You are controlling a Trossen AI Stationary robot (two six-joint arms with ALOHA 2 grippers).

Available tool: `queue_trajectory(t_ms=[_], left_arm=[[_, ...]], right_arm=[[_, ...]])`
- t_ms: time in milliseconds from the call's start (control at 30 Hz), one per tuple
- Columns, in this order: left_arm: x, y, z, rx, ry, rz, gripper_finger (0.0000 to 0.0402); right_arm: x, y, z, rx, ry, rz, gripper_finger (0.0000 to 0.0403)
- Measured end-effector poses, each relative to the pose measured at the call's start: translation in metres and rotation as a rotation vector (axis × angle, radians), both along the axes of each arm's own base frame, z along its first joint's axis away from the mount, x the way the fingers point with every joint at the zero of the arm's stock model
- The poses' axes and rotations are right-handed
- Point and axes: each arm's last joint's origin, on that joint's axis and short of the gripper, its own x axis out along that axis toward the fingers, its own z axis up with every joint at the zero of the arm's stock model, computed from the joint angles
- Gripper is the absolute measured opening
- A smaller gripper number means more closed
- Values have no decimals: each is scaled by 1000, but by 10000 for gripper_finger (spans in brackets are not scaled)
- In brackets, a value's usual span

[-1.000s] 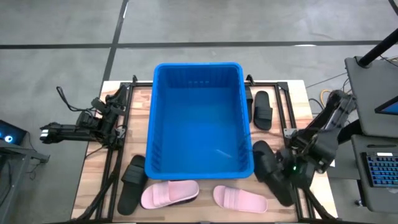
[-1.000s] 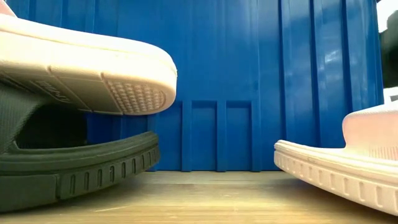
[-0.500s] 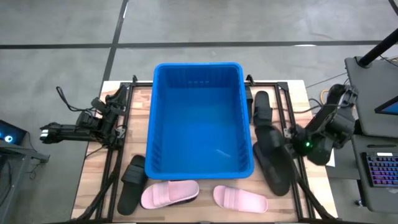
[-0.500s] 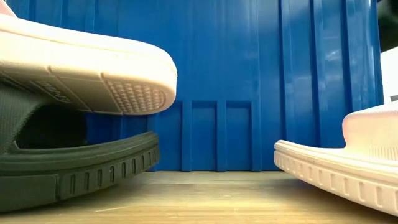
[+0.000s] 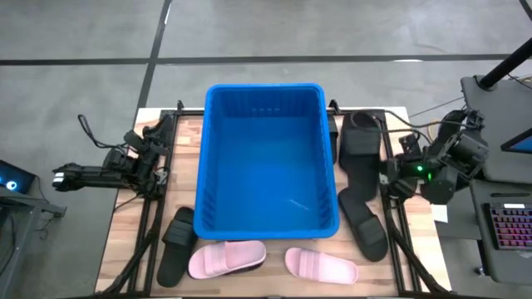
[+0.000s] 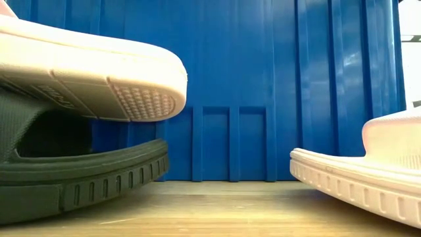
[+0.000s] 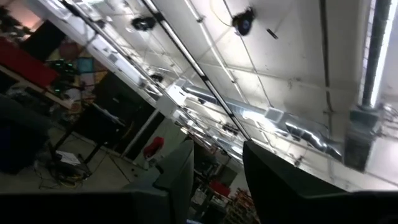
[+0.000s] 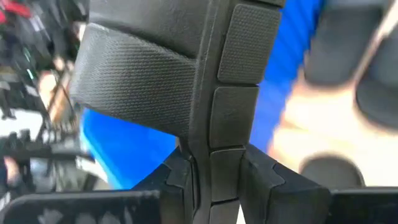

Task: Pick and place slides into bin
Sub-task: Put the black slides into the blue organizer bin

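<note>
Wooden worktop [image 5: 125, 216] at frame centre carries the bin [image 5: 266, 158]; right gripper [image 5: 384, 170], jaws pinching a black slide [image 5: 359, 154], sits right of it; left gripper [image 5: 158, 162] jaws unclear.

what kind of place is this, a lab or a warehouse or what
Probably a robotics lab in an industrial hall. A wooden table stands on a grey concrete floor with marked lines, a keyboard sits at a side desk, and the left wrist view shows a high ceiling with strip lights.

Wooden table [image 5: 125, 224], grey floor [image 5: 249, 33], keyboard [image 5: 509, 228] at far right.
</note>
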Motion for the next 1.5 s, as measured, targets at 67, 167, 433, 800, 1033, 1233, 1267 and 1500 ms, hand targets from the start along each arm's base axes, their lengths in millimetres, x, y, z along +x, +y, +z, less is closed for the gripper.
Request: queue_trajectory(t_ms=[67, 167, 433, 800, 1033, 1233, 1267, 1500], left_arm=[[4, -1, -1, 22, 22, -26, 125], [12, -1, 4, 19, 33, -58, 125], [39, -2, 45, 110, 146, -20, 125], [106, -3, 108, 320, 440, 77, 125], [160, -3, 127, 390, 691, 66, 125], [201, -3, 133, 508, 840, 126, 125], [207, -3, 135, 523, 849, 133, 125], [247, -4, 138, 616, 928, 155, 125]], right_arm=[[2, -3, 0, -48, -25, -36, 76], [1, -8, 1, -91, -13, -48, 76], [-1, -19, 3, -125, -23, -115, 75], [2, -21, 3, -115, -48, -175, 75], [13, -18, 3, -112, -86, -238, 75], [28, -16, -1, -182, -67, -329, 75], [31, -16, -2, -208, -61, -346, 75], [54, -12, -4, -290, -43, -384, 75]])
